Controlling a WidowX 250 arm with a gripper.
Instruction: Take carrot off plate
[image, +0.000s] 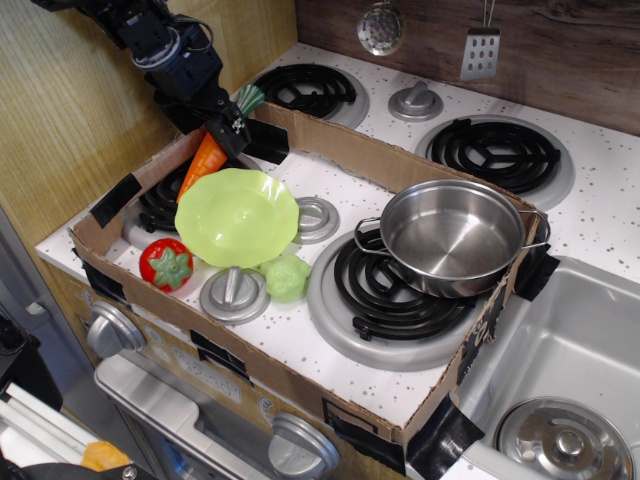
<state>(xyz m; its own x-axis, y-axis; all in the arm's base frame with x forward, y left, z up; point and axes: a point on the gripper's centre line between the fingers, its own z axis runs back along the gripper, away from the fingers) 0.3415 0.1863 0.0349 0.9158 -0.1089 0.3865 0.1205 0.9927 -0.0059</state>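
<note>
Carrot (207, 160) hangs tilted in the upper left of the frame, clenched near its green stem by the gripper (236, 122), tip pointing down just beside the far rim of the plate (237, 217). It appears clear of the plate (contact with the rim cannot be ruled out). Best practice: lower onto the burner (160, 203) beside the plate before releasing, so it cannot roll back.

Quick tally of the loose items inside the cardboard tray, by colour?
Orange: 1, the carrot, at the end effector.
Red: 1, the toy tomato.
Green: 2, the plate and the lettuce-like toy.
Silver: 1, the steel pot.
Total: 5
</note>
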